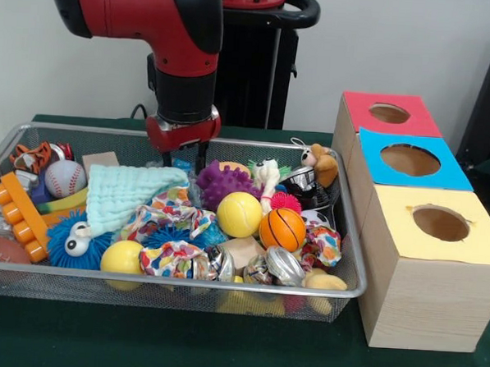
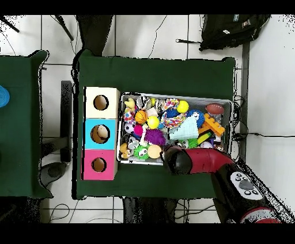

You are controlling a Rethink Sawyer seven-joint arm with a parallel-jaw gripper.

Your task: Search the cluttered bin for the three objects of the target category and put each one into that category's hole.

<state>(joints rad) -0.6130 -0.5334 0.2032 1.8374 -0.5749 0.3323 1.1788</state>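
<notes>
Red-black arm: came down from above at bin's back edge.
Claw [image 1: 183, 157]: fingers dipped behind the rim, in plain view; spread wide open and holding nothing.
Bin [image 1: 182, 284]: wire mesh, packed with toys.
Targets: category not shown; likely balls. Yellow ball [image 1: 239, 214] and basketball [image 1: 282, 229] sat in front of the claw, baseball [image 1: 64, 177] off to its side.
Holes: box [image 1: 425, 267] stood well apart from the claw, beside the bin.
Tip: probably best to pick an exposed ball and avoid the mint cloth [image 1: 129, 194] just below the claw.
</notes>
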